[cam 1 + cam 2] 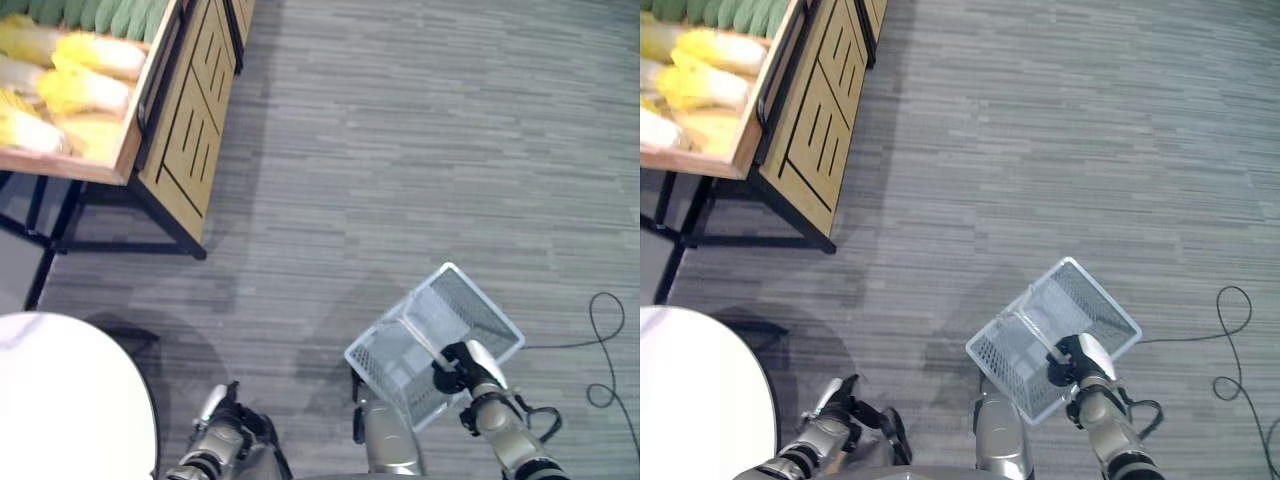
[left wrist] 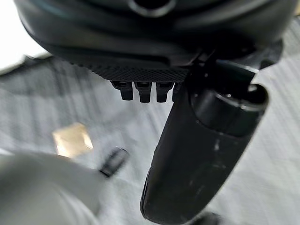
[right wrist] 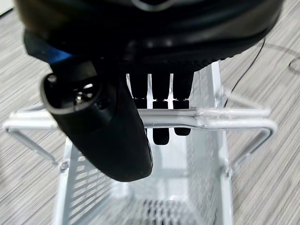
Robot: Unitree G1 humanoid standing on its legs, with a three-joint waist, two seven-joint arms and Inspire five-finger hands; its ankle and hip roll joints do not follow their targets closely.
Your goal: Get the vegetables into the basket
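Observation:
Pale yellow cabbages lie in a wooden produce stand at the far left, with green vegetables in a row behind them. A white plastic basket hangs low over the grey carpet, and nothing shows inside it. My right hand is shut on the basket's handle, fingers curled over the bar and thumb beside it. My left hand hangs low by my side, well short of the stand. Its fingers are relaxed and hold nothing.
A round white table sits at the lower left, just beside my left arm. The stand rests on a black metal frame. Open grey carpet stretches between me and the stand.

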